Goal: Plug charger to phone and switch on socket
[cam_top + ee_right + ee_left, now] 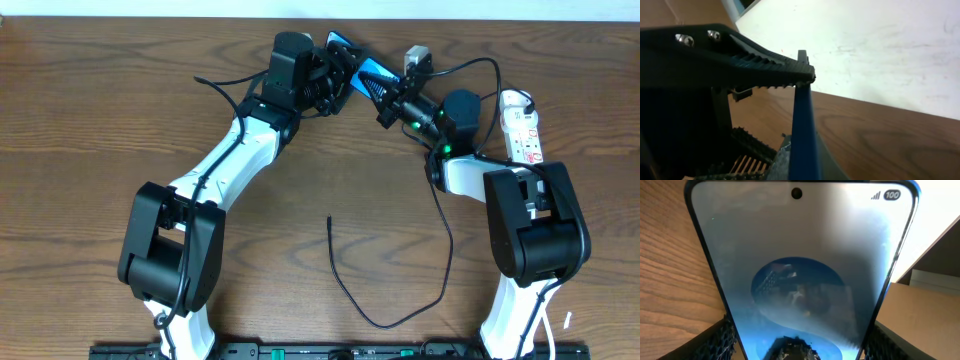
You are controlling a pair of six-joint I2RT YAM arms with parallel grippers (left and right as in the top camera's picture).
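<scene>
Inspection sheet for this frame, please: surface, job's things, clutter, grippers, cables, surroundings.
Surface: wooden table, no marks seen.
Job's things: phone held raised, screen lit; charger loose on the table, tip unplugged; socket at the table's right.
Clutter: nothing seen.
Grippers: left gripper well open, phone between its fingers; right gripper shut at the phone's edge, grip unclear.
Cables: black arm leads loop off both wrists.
Surroundings: pale wall behind the table.
</scene>
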